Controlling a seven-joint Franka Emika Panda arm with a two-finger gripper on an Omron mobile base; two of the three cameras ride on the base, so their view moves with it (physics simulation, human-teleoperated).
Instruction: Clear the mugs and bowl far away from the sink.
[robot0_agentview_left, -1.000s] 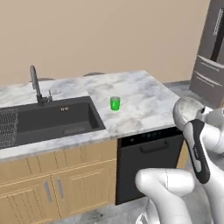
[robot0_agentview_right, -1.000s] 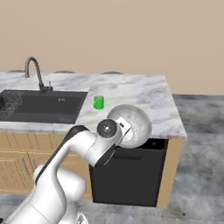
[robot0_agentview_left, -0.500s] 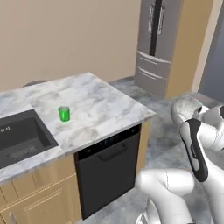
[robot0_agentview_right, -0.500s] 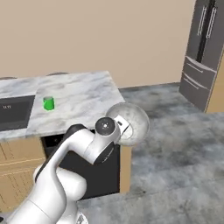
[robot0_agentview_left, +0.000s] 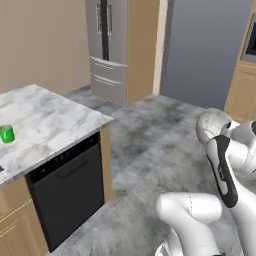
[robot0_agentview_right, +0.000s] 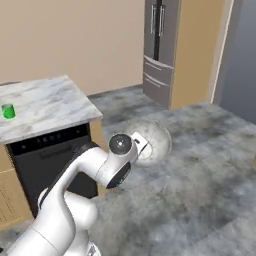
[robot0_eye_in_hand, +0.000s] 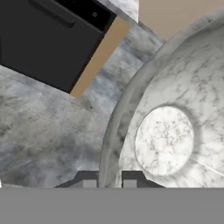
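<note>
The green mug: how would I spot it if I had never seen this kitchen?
Find the marble counter above the black dishwasher. The green mug stands upright on it, near the picture's left edge. It is small, bright green, and the one coloured thing on that pale stone.

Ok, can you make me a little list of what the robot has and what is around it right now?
held thing: bowl, speckled whitish-grey, carried above the floor
gripper: gripper shut on the bowl's rim, one tip on each side of the wall
green mug: green mug upright on the marble counter, apart from the bowl
under the counter: black dishwasher
far wall: steel fridge
floor: grey stone floor
</note>
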